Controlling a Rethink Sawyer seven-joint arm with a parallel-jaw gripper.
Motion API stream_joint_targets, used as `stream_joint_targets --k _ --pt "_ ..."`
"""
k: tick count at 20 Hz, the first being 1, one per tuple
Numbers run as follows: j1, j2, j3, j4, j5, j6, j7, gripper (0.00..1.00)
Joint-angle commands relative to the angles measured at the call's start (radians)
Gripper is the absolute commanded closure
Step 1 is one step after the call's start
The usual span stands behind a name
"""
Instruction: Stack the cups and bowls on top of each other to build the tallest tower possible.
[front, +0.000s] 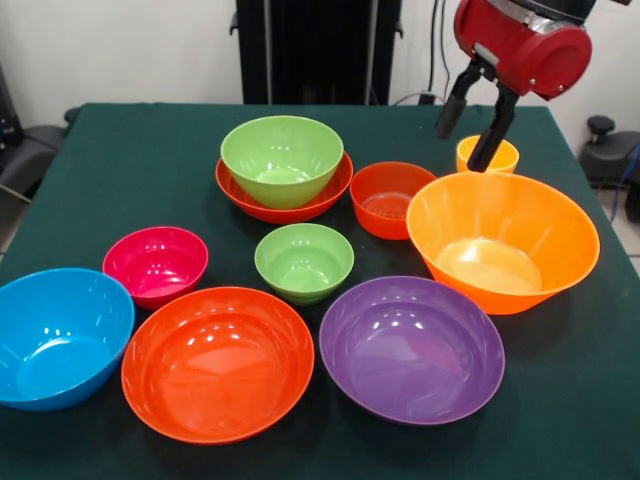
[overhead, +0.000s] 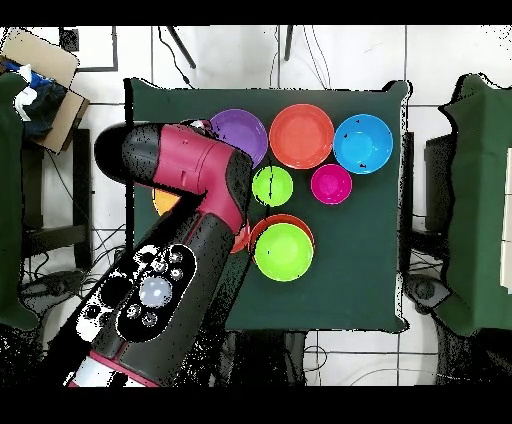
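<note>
Nearest you in the front view, low in the frame, sit the blue bowl (front: 60, 335), wide red-orange bowl (front: 217, 362) and purple bowl (front: 411, 348). Mid-frame are the magenta bowl (front: 155, 264), small green bowl (front: 304, 261) and, at right, the big orange bowl (front: 502, 240). Farther up, a lime bowl (front: 282, 159) is nested in a red-orange one (front: 235, 187). At upper right the gripper (front: 472, 128) hangs with jaws spread and empty; the cup (front: 505, 158) stands just behind them, upright. I can read no writing anywhere.
</note>
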Motion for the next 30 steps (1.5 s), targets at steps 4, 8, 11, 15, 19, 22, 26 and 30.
stream_joint_targets --k 4,8,11,15,19,22,26,30 --pt "0.012 0.067 0.060 -0.052 0.009 0.078 0.232 0.00" --pt "0.014 0.076 0.057 -0.054 0.014 0.069 0.236 0.00" --pt "0.018 0.083 0.058 -0.044 0.015 0.049 0.233 0.00" --pt "0.023 0.108 0.058 -0.035 0.012 0.010 0.232 0.00" --pt "0.029 0.144 0.049 -0.040 0.008 -0.027 0.235 0.00" --pt "0.034 0.167 0.041 -0.047 0.011 -0.045 0.241 0.00" --pt "0.033 0.181 0.037 -0.050 0.015 -0.057 0.234 0.00" --pt "0.031 0.194 0.034 -0.052 0.018 -0.076 0.226 0.00"
